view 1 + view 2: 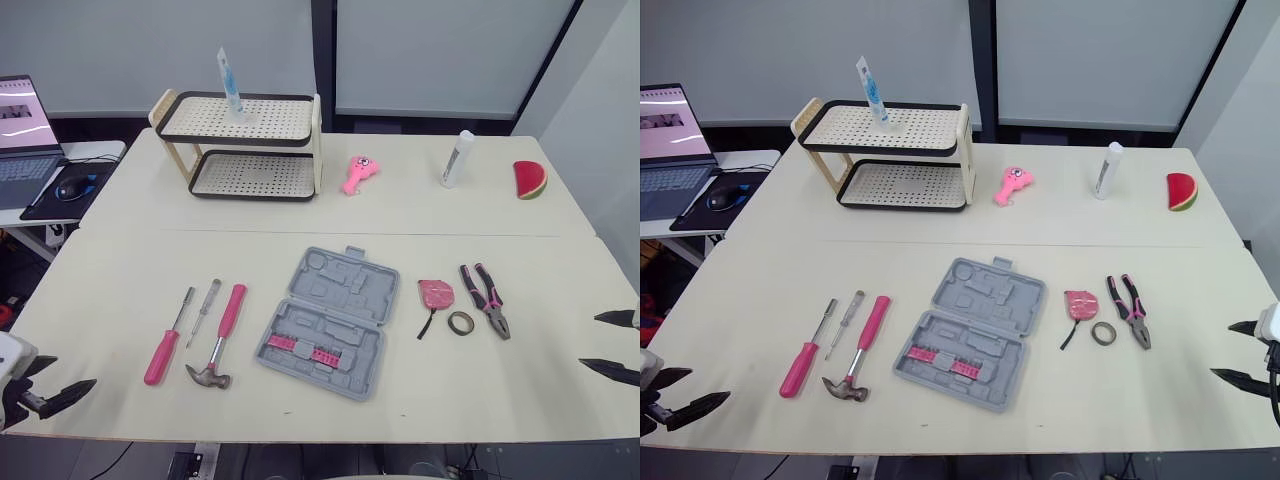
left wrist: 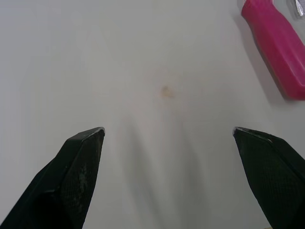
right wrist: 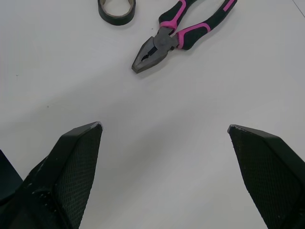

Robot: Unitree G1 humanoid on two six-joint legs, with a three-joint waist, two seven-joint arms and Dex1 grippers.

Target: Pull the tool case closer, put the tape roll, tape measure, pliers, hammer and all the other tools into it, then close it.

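Observation:
The grey tool case (image 1: 325, 322) lies open in the middle of the table. Left of it lie a pink-handled hammer (image 1: 222, 335), a small clear-handled screwdriver (image 1: 207, 308) and a pink-handled screwdriver (image 1: 165, 349). To its right are a pink tape measure (image 1: 434, 295), a dark tape roll (image 1: 460, 322) and pink-and-black pliers (image 1: 486, 299). My left gripper (image 1: 55, 385) is open at the table's front left corner, near the pink screwdriver handle (image 2: 276, 45). Open too, my right gripper (image 1: 612, 345) hovers at the right edge, short of the pliers (image 3: 178, 33) and tape roll (image 3: 116, 9).
At the back stand a two-tier perforated rack (image 1: 245, 145) with a tube on top, a pink toy (image 1: 359, 173), a white bottle (image 1: 457, 159) and a watermelon-slice toy (image 1: 530, 180). A laptop (image 1: 22, 125) and mouse sit on a side desk to the left.

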